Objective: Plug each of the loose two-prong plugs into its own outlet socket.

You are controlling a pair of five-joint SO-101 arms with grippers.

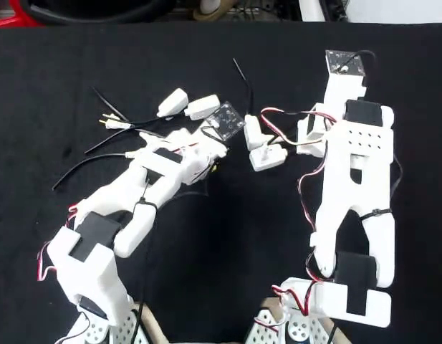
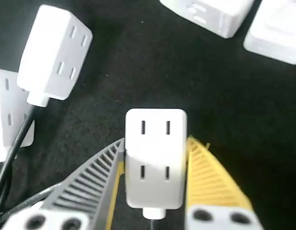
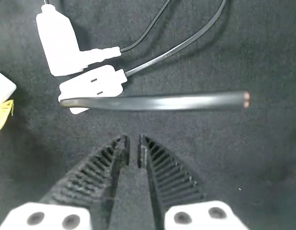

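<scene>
My left gripper [image 2: 156,140] is clamped on a white socket block [image 2: 156,165], low in the centre of the left wrist view. The grey finger presses one long side and the yellow finger the other. My right gripper [image 3: 133,143] grips nothing. Its ribbed jaws stand almost together with a thin slit between them, at the bottom centre of the right wrist view, over the black table cloth [image 3: 243,158].

A loose two-prong plug [image 1: 114,123] lies in the upper left of the high view on its thin black cord, well apart from the block I hold. I judge it to be light, hard plastic, smooth enough to twist or slip under a pinch. The prongs look thin and could bend if pushed in crooked, and the cord will likely drag and turn the body. I would take it across the flat sides of the white body, behind the prongs, never on the metal or the cord. The block seems just as light and rigid, so it will need bracing while a plug is pressed in.

The plug has a small white body with two brassy prongs pointing toward the left edge. My block is a rounded white rectangle with two pairs of narrow slots on its face. A second socket block [image 2: 54,52] lies tilted in the upper left of the left wrist view.
</scene>
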